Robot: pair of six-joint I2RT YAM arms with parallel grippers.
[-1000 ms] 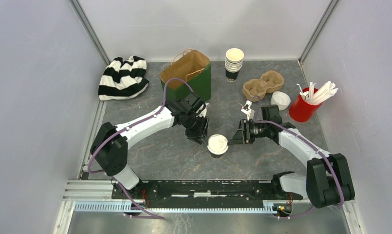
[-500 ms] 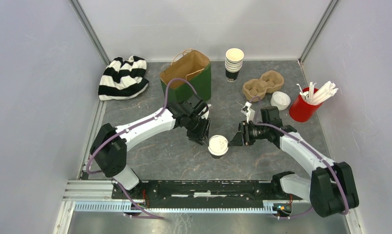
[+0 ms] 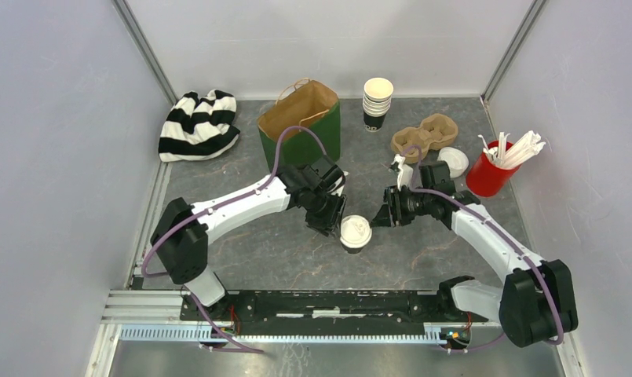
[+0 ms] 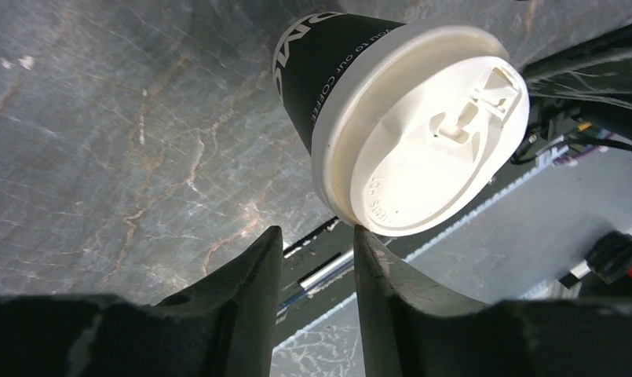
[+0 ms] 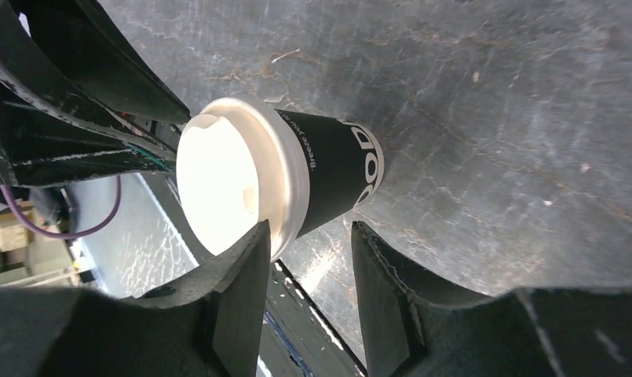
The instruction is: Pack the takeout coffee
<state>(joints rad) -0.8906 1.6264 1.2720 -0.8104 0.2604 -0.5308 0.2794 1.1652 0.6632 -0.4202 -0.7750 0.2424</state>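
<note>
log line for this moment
lidded cup: upright on table | left gripper: open, beside cup | right gripper: open, beside cup

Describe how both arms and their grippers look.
The left arm and right arm both have white link shells, bulky black joints and a purple cable looped alongside. The left gripper and right gripper each carry two black, curved, tapering fingers.

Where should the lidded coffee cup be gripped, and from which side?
Probably the dark paper wall of the lidded cup, below the lid, coming from its right, where the right gripper faces it: it stands upright, and the lid could pop off.
</note>
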